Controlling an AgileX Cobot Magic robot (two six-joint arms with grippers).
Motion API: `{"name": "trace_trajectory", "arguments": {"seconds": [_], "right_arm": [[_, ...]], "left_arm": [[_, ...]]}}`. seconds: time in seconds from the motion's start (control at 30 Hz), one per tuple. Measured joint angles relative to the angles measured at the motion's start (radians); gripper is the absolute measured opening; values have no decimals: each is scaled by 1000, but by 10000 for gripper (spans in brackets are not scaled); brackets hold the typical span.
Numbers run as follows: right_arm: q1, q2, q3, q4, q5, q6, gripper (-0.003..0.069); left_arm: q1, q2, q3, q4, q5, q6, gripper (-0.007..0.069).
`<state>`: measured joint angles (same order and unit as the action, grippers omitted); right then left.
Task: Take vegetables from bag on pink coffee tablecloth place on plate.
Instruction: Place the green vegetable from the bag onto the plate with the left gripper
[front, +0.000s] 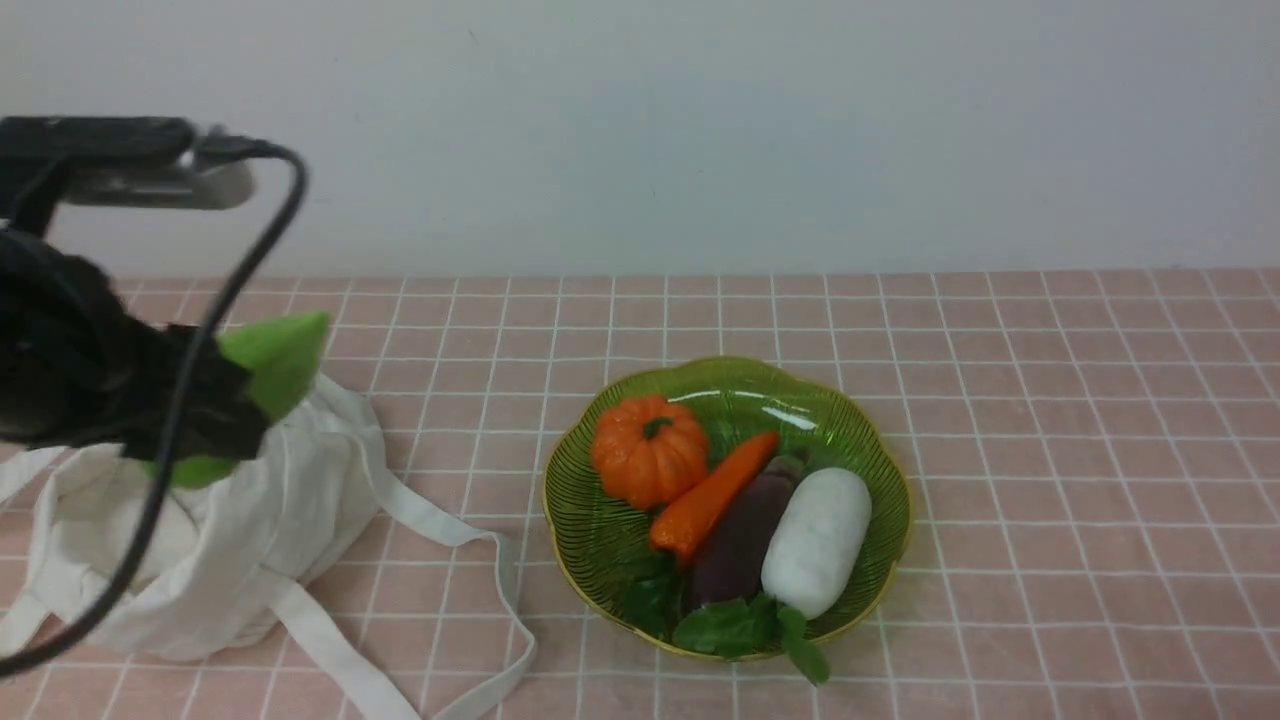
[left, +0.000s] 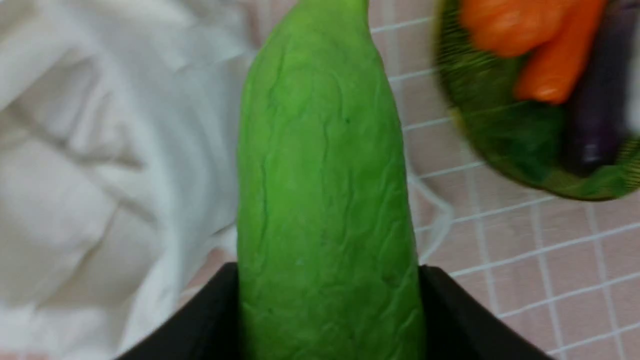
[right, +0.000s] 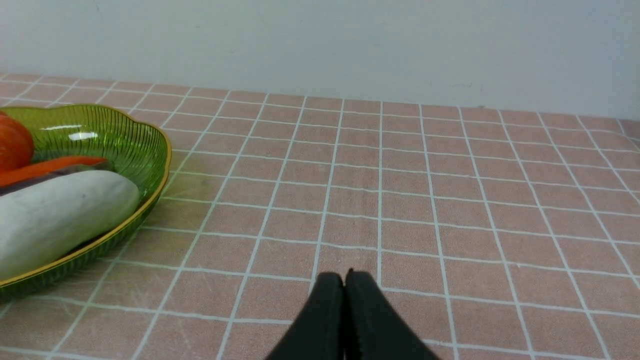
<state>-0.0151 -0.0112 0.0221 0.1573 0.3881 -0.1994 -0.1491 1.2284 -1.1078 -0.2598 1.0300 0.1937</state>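
Across the dusty-pink white-gridded tablecloth (front: 1050, 400), from above the soft off-white cloth tote (front: 250, 540) at left, the load should be carried level and lowered onto the bare near-left of the translucent green scalloped plate (front: 590, 540). The smooth light-green toy gourd (front: 280, 360) is clamped between the left gripper's (front: 200, 410) jaws, its tapered tip jutting rightward. The right gripper (right: 345, 280) is closed, empty.
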Motion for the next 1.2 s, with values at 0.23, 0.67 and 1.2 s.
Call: {"name": "trace_trajectory", "arguments": {"seconds": [0.23,0.67,1.2], "right_arm": [[0,0,0,0,0,2,-15],[0,0,0,0,0,3,-15],[0,0,0,0,0,3,-15]], "left_arm": [[-354,208,0,-15,-315,4,377],[-481,657,-142,-19,-575,43,377],[-457,607,-350,66,-286,-91,451]]}}
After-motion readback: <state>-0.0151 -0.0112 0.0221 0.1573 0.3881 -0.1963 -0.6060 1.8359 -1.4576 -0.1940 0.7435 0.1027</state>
